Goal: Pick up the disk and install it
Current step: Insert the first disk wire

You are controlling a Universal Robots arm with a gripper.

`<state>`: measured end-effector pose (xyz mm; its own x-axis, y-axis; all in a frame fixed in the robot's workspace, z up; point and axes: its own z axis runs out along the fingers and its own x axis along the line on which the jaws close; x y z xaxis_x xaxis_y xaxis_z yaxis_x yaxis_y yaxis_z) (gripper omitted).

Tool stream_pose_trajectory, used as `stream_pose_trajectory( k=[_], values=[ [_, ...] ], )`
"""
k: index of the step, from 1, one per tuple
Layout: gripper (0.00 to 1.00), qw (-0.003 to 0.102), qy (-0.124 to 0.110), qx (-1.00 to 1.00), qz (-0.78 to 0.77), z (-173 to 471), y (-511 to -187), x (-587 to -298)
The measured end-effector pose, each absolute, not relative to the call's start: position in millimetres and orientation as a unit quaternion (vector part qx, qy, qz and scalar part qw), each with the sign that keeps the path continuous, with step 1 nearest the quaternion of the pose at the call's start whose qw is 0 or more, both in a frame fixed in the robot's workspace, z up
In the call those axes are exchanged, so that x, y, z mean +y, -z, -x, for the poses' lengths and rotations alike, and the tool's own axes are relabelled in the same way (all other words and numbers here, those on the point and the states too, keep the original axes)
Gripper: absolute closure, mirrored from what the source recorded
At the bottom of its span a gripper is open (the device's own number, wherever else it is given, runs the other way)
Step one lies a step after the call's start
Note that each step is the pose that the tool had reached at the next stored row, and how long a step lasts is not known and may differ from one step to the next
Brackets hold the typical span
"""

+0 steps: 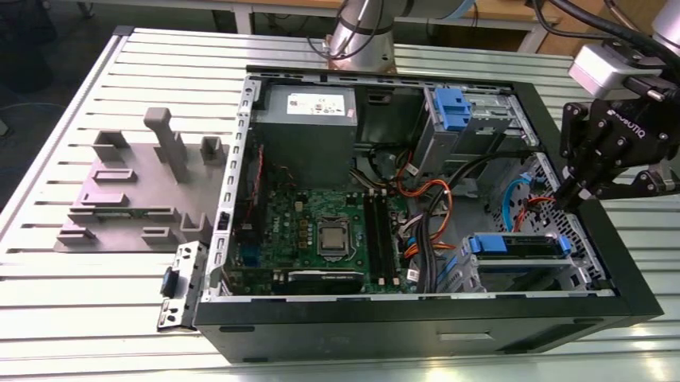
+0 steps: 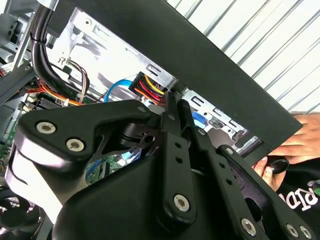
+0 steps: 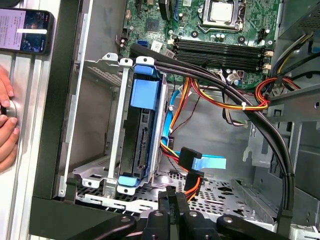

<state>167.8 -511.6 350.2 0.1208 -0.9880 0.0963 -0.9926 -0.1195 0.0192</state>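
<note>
The disk (image 3: 142, 130) already sits in its drive cage (image 3: 112, 125) by the case's (image 1: 425, 322) front corner; the end effector (image 1: 574, 195), fingers together and empty, hovers beside it, so installation looks nearly complete

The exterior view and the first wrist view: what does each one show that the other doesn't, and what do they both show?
The exterior view alone has the grey fixture on the slatted table and the power supply. The first wrist view alone has a person's hand and a phone beside the case. Both share the disk in its blue carrier seated in the drive cage, the motherboard and the gripper.
</note>
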Motion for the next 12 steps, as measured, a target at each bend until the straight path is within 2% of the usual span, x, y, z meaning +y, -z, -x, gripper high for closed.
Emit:
stream_pose_trajectory(
  k=[8, 9, 12],
  values=[
    [0.82, 0.040, -0.030, -0.662, -0.748, -167.8, -350.1, -511.6],
    [0.76, 0.040, -0.030, -0.662, -0.748, -167.8, -349.9, -511.6],
    [0.76, 0.040, -0.031, -0.662, -0.748, -168.0, -348.5, -511.6]
  ],
)
